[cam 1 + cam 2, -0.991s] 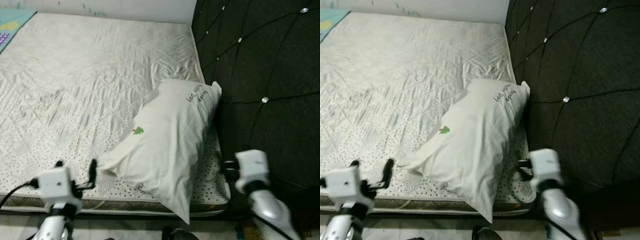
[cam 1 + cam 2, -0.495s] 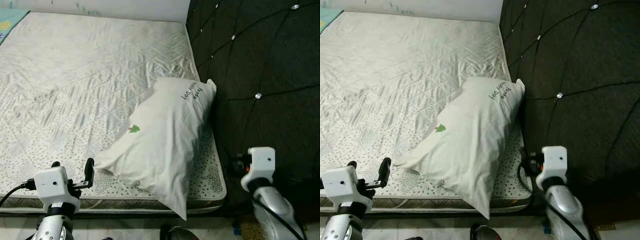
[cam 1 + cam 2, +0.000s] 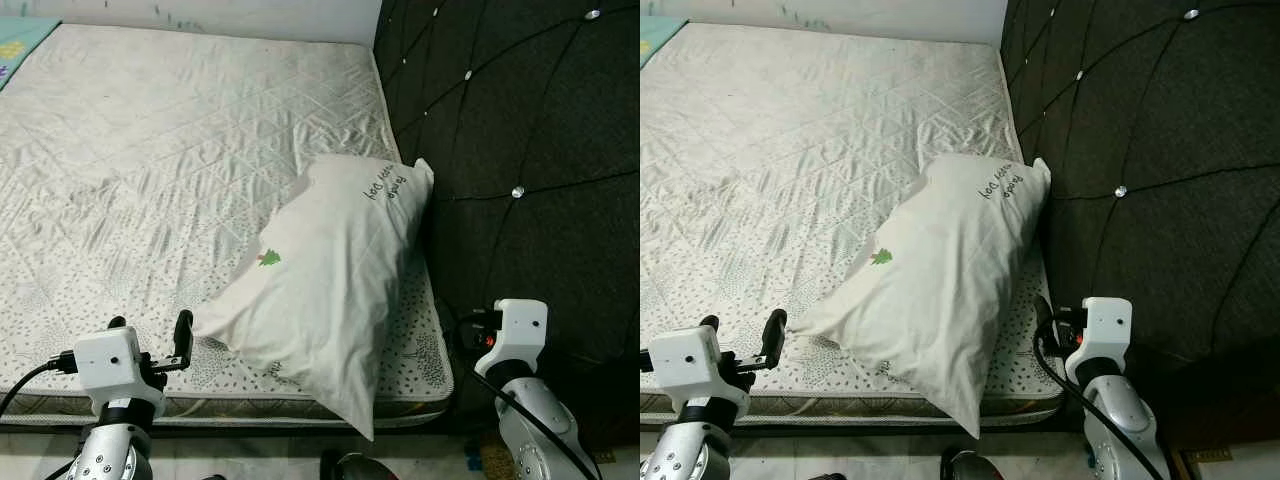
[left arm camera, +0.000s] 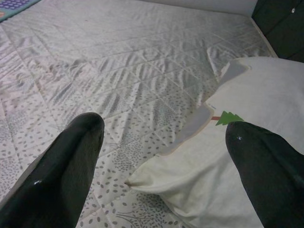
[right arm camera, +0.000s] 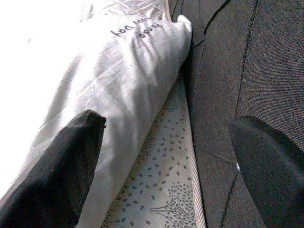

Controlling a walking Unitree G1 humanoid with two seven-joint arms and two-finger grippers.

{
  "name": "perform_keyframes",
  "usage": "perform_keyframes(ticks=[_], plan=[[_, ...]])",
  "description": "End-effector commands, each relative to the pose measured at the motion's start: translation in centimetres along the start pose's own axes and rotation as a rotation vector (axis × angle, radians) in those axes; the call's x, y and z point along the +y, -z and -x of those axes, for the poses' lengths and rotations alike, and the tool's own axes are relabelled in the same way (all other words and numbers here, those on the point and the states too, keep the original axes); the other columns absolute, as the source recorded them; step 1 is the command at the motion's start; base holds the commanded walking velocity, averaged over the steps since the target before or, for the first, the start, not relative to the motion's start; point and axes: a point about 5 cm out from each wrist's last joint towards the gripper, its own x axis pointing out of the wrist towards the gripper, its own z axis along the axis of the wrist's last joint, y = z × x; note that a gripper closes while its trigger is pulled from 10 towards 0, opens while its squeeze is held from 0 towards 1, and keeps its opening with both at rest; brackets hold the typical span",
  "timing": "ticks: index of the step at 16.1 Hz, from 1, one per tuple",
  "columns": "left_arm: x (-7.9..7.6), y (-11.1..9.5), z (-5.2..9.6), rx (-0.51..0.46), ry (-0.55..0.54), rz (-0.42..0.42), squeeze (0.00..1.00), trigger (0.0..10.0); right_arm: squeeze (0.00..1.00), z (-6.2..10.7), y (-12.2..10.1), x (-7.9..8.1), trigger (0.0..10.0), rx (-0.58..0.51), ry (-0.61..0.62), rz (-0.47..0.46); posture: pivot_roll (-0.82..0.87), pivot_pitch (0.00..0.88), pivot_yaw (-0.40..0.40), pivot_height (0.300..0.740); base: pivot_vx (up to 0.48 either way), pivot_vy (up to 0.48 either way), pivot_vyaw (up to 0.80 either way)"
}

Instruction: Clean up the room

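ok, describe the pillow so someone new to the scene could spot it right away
Start at the big quilted mattress that meets the dark tufted headboard on the robot's right. The pillow lies at the mattress's near right corner, its far end against the headboard and its near corner hanging over the mattress edge. It is plain white, with a small green tree print and dark handwritten lettering near its far end.

My arms are silver metal, each ending in a white boxy wrist block. My left gripper (image 3: 150, 335) has two long glossy black fingers (image 4: 61, 166) with rounded tips. A black cable runs from each block, and a small red mark sits beside my right gripper (image 3: 468, 330).
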Motion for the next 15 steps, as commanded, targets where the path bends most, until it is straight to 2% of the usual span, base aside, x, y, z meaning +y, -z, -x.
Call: perform_keyframes(ticks=[1, 4, 6, 8, 11, 14, 15], plan=[[-0.1, 0.5, 0.2, 0.029, 0.007, 0.003, 0.00, 10.0, 0.00, 0.5, -0.2, -0.3, 10.0, -0.022, 0.007, -0.003, -0.06, 0.213, -0.076, 0.740, 0.000, 0.000, 0.00], [0.3, 0.2, 0.4, 0.023, -0.010, -0.005, 0.00, 10.0, 0.00, 1.3, -0.7, -1.4, 10.0, -0.069, 0.037, -0.009, -0.05, 0.220, -0.074, 0.740, 0.000, 0.000, 0.00], [1.3, 0.3, 1.3, 0.035, -0.032, -0.015, 0.00, 10.0, 0.00, 2.6, -1.0, -2.7, 10.0, -0.070, 0.035, 0.029, -0.06, 0.229, -0.068, 0.740, 0.000, 0.000, 0.00], [1.7, 0.6, 2.0, 0.056, -0.048, -0.010, 0.00, 10.0, 0.00, 3.5, -1.4, -3.2, 10.0, -0.070, 0.005, 0.021, -0.06, 0.233, -0.064, 0.740, 0.000, 0.000, 0.00], [0.9, 0.3, 2.1, 0.047, -0.034, -0.001, 0.00, 10.0, 0.00, 4.8, -1.2, -2.5, 10.0, -0.050, -0.068, -0.062, -0.06, 0.231, -0.062, 0.740, 0.000, 0.000, 0.00], [0.0, 0.0, 2.1, 0.036, 0.023, 0.016, 0.00, 10.0, 0.00, 5.2, -1.3, -0.9, 10.0, -0.041, -0.165, -0.046, -0.05, 0.227, -0.063, 0.740, 0.000, 0.000, 0.00], [0.0, 0.0, 2.1, 0.038, 0.024, 0.021, 0.00, 10.0, 0.00, 5.2, -1.3, -0.8, 10.0, -0.040, -0.169, -0.050, -0.05, 0.227, -0.063, 0.740, 0.000, 0.000, 0.00]])
